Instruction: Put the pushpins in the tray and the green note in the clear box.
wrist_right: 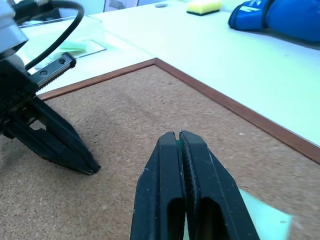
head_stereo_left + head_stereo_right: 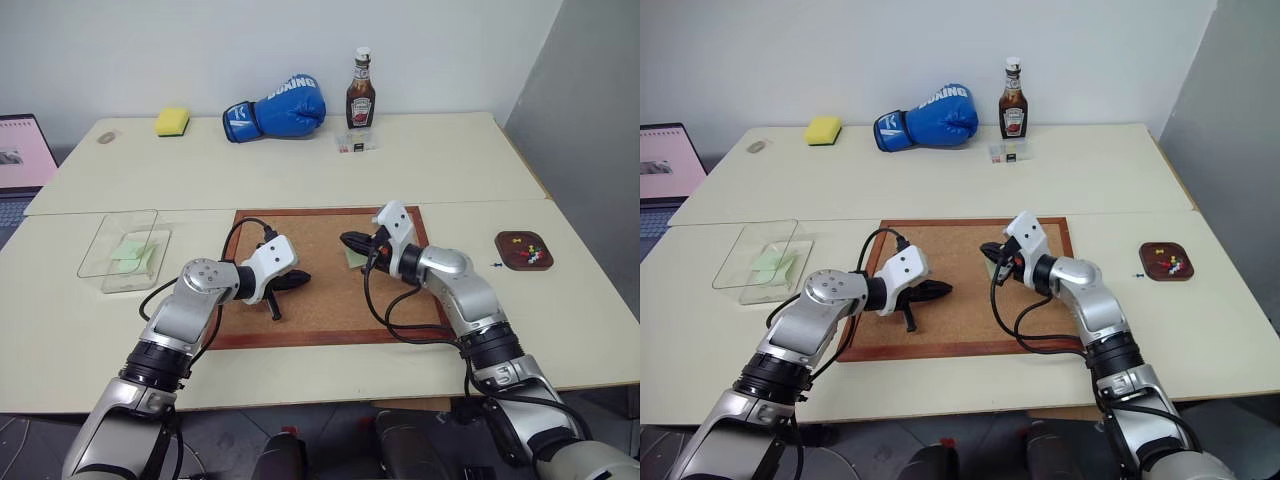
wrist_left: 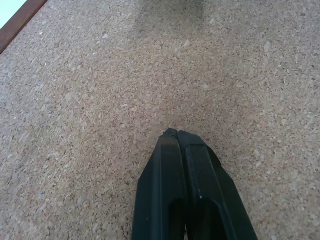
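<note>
My right gripper (image 2: 345,240) hovers level above the cork board (image 2: 320,330), shut, with a thin sliver of green, seemingly a pushpin head (image 1: 178,145), pinched at its tips. A green note (image 2: 355,259) lies on the board just beneath it. My left gripper (image 2: 300,280) is shut on nothing, tips resting on the cork. The clear box (image 2: 100,240) stands at the left with a pale green sheet (image 2: 132,252) inside. The dark brown tray (image 2: 510,240) at the right holds several pushpins (image 2: 532,248). One blue pin (image 2: 496,264) lies on the table beside it.
Along the far table stand a yellow sponge (image 2: 172,121), a blue boxing glove (image 2: 275,107), a ketchup bottle (image 2: 360,92) and a small clear container (image 2: 357,143). A laptop (image 2: 22,150) sits at the left edge. A seam runs between the two tables.
</note>
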Robot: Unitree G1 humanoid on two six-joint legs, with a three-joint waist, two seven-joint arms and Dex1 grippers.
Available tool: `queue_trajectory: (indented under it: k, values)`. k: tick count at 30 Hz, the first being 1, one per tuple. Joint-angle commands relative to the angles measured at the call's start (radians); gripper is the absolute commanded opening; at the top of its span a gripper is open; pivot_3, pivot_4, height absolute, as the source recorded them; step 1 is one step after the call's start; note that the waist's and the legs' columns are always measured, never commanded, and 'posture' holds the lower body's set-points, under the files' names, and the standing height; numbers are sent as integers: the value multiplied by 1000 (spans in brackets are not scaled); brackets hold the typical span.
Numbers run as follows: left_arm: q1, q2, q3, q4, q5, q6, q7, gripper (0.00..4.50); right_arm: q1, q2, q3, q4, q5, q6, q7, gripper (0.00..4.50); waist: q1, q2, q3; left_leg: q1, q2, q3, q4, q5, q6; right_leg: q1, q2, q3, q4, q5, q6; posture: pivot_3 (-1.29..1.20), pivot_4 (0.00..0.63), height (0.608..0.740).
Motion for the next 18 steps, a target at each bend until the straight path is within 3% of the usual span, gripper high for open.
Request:
queue_trajectory:
  k: [1, 3, 5, 9, 12, 18]
  values:
    - [44, -23, -20, 55, -11, 78, -6, 0, 12, -15, -38, -108, 31, 44, -28, 20, 1, 0, 0, 0, 0, 0, 0, 0, 0, 0, 0, 0, 0, 0, 0, 0, 150, 740]
    - [41, -32, -3, 58, -10, 34, 13, 0, 18, -21, -43, -135, 36, 62, -39, 20, 2, 0, 0, 0, 0, 0, 0, 0, 0, 0, 0, 0, -1, 0, 0, 0, 150, 740]
    - [26, -79, 87, 24, -123, 111, 12, 0, 20, -29, -57, -163, 39, 80, -56, 20, 4, 0, 0, 0, 0, 0, 0, 0, 0, 0, 0, 0, -1, 0, 0, 0, 150, 740]
    - [-1, -120, 206, -19, -280, 255, -5, 698, 23, -43, -78, -206, 47, 109, -76, 0, 11, -1, 1, -7, 0, -1, 1, 0, 0, -5, 0, -1, 0, 1, 2, 0, 150, 740]
    - [-25, -130, 238, -14, -321, 298, 15, 1206, 24, -54, -91, -229, 50, 126, -87, 0, 19, -2, 1, -16, -1, -2, 2, 0, 0, -13, 0, -2, 0, 4, 6, 0, 150, 740]
    - [-25, -133, 228, -57, -346, 333, 32, 2258, 44, -100, -143, -261, 55, 155, -126, 0, 23, -2, 2, -18, -1, -2, 1, 0, -1, -14, -1, -2, -2, 3, 6, 0, 150, 740]
